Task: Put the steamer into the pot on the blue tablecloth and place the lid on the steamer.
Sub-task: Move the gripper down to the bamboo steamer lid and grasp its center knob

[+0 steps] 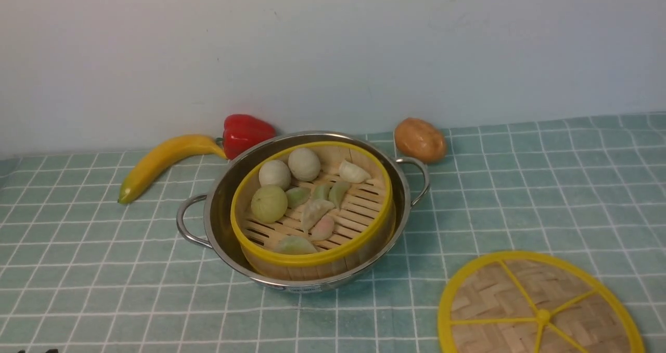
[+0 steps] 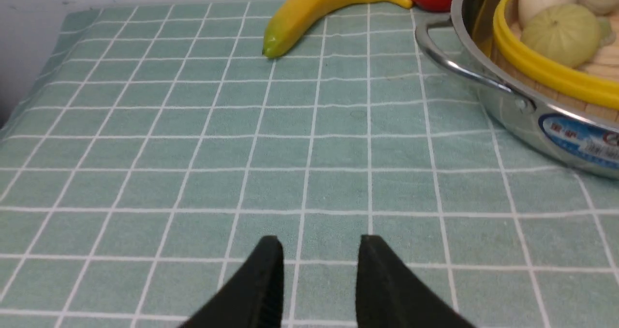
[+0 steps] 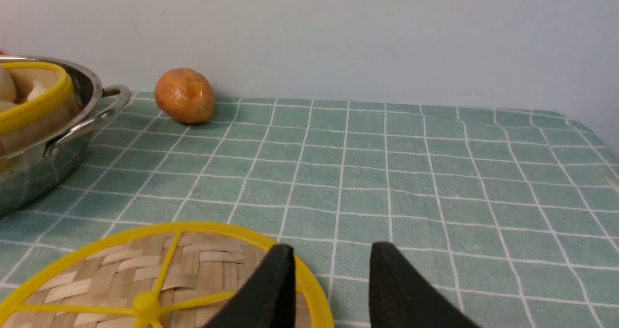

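- The steamer [image 1: 322,258] sat inside the pot [image 1: 220,207] on the blue tablecloth [image 1: 104,269], mid-bench toward the far edge: first step done.
- The lid [image 1: 541,311] lay flat near the bench's near right corner, not yet on the steamer.
- The left tool [image 2: 320,243] hung empty, fingers apart, toward the near left corner.
- The right tool [image 3: 332,248], fingers apart and holding nothing, hovered at the lid's rim.

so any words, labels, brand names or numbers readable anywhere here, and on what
Blue and white label on the side of the pot: it carries print, but this is too blurred to read in the left wrist view and too small in the front view.
Nothing else in view shows any text.
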### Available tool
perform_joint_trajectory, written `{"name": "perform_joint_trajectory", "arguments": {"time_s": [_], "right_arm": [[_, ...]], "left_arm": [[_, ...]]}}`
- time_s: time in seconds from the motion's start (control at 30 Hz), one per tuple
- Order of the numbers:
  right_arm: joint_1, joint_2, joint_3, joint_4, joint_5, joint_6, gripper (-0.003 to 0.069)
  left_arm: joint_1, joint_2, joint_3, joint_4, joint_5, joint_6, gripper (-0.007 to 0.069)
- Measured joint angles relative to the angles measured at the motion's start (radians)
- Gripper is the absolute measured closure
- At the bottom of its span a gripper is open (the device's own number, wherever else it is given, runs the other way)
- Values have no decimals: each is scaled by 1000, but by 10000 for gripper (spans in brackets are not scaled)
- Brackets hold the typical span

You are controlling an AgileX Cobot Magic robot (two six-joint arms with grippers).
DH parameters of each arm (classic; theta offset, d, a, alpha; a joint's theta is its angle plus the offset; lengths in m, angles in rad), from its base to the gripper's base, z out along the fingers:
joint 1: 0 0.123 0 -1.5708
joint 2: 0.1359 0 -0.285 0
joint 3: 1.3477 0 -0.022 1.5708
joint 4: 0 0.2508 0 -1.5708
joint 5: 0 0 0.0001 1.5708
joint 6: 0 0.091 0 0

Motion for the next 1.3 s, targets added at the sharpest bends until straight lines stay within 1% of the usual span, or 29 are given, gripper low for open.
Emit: {"name": "perform_joint_trajectory", "arguments": {"time_s": [0.03, 0.07, 0.2, 0.3, 0.4, 0.43, 0.47, 0.5, 0.53, 0.57, 0.6, 0.63, 0.67, 0.7, 0.73, 0.77, 0.87, 1.1, 1.3], "right_arm": [[0, 0, 0, 0, 0, 0, 416], [0, 0, 0, 0, 0, 0, 416], [0, 0, 0, 0, 0, 0, 416], [0, 0, 0, 0, 0, 0, 416], [0, 0, 0, 0, 0, 0, 416], [0, 0, 0, 0, 0, 0, 416], [0, 0, 0, 0, 0, 0, 416], [0, 0, 0, 0, 0, 0, 416], [0, 0, 0, 0, 0, 0, 416], [0, 0, 0, 0, 0, 0, 416], [0, 0, 0, 0, 0, 0, 416], [0, 0, 0, 0, 0, 0, 416], [0, 0, 0, 0, 0, 0, 416], [0, 0, 0, 0, 0, 0, 416], [0, 0, 0, 0, 0, 0, 416], [0, 0, 0, 0, 0, 0, 416], [0, 0, 0, 0, 0, 0, 416], [0, 0, 0, 0, 0, 0, 416], [0, 0, 0, 0, 0, 0, 416]], "left_arm": [[-12, -10, 2, -1, 0, 36, 412], [-15, -15, 2, -1, 0, 36, 412], [-137, -114, 2, -1, 4, 120, 402], [-212, -143, 5, 0, 3, 137, 398], [-241, -151, 14, 9, -3, 137, 392], [-261, -170, 24, 58, -3, 108, 392], [-263, -172, 26, 58, -3, 102, 392], [-271, -194, 39, 142, -4, 12, 392], [-272, -196, 39, 142, -4, 12, 392], [-275, -216, 53, 249, -5, -102, 390], [-275, -218, 56, 261, -3, -132, 388], [-277, -237, 62, 349, -4, -244, 383], [-278, -256, 62, 399, 0, -309, 382], [-279, -264, 62, 426, 1, -338, 382], [-279, -265, 62, 426, 2, -343, 382], [-279, -270, 62, 452, 5, -369, 382], [-279, -272, 62, 463, 5, -378, 382], [-279, -273, 62, 448, 13, -404, 382], [-279, -273, 62, 443, 17, -404, 382]]}}
